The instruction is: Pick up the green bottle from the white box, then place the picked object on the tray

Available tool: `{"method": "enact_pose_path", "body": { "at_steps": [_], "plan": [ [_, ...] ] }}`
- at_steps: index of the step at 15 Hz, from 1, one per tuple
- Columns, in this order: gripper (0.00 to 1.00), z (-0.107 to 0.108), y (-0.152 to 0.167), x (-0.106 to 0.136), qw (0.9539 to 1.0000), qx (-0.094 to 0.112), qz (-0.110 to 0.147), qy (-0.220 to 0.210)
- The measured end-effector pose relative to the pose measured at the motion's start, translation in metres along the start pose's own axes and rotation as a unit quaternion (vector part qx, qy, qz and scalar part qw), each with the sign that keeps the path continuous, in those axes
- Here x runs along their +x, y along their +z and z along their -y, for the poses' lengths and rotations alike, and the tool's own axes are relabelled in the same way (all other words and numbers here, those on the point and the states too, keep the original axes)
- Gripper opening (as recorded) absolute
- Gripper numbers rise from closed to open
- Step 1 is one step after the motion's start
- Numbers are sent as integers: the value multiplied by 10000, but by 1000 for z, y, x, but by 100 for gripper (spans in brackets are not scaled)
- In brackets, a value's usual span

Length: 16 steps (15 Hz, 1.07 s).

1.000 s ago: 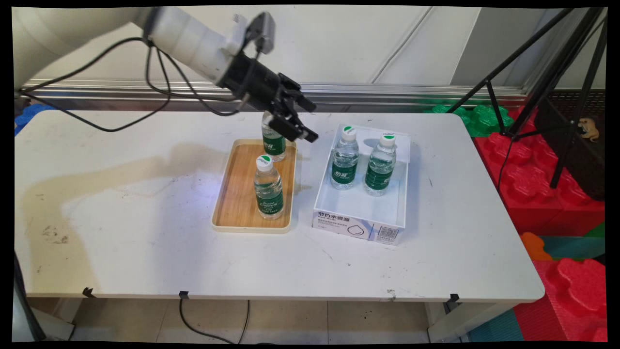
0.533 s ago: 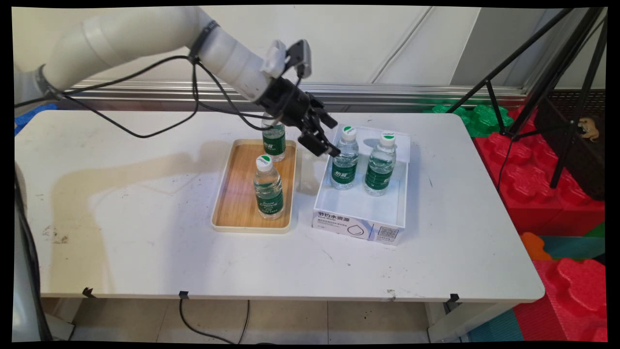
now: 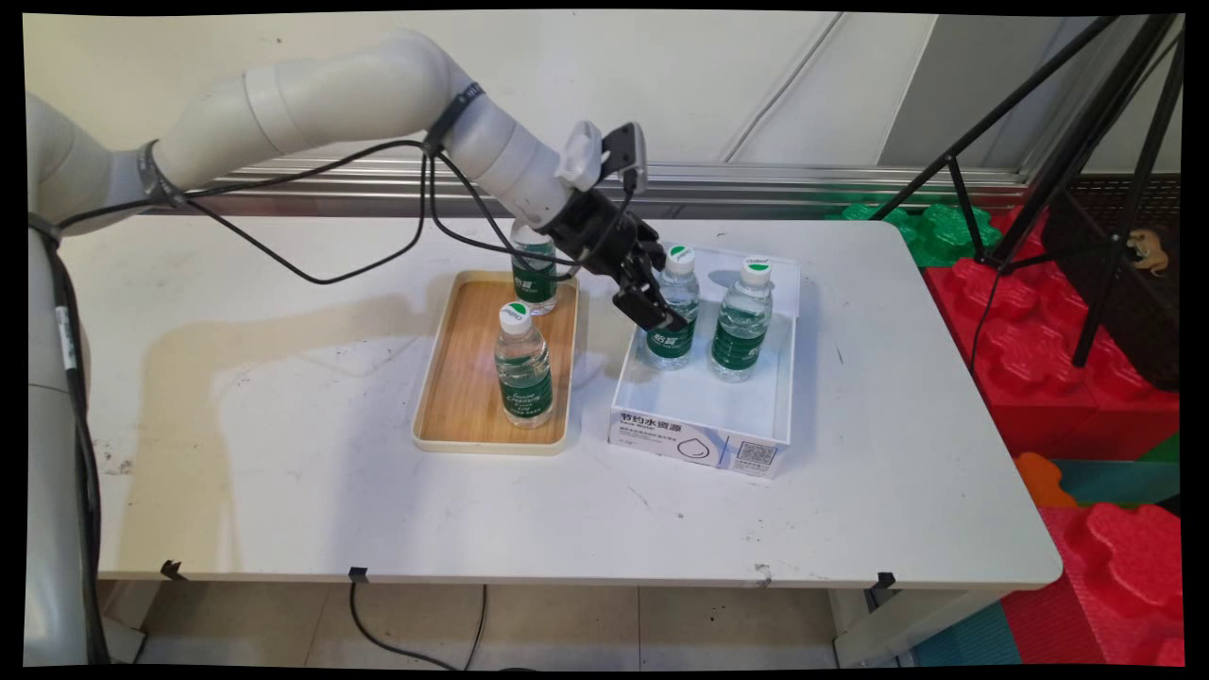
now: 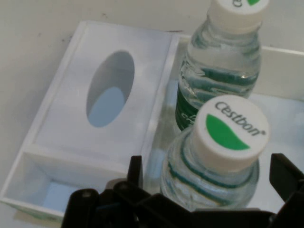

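One hand [image 3: 652, 304], fingers spread, straddles the left bottle [image 4: 216, 156] in the white box [image 3: 699, 401].

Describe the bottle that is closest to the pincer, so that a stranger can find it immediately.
Find the white box right of the wooden tray. Two water bottles stand in it; take the left bottle, not the right bottle. Only this one sits between the fingers of the open pincer.

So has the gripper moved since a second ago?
Yes. The gripper has moved right and down, from above the wooden tray to the left bottle in the white box.
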Motion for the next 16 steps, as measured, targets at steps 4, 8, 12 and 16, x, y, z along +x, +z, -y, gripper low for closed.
{"method": "enact_pose_path", "body": {
  "at_steps": [4, 8, 12, 16],
  "plan": [
    [100, 2, 18, 0, 10000, -33, 27, 18],
    [0, 3, 26, -1, 10000, -48, 28, 3],
    [0, 4, 29, 0, 10000, -51, 3, 12],
    [0, 2, 27, 2, 10000, -57, -47, 4]
  ]
}}
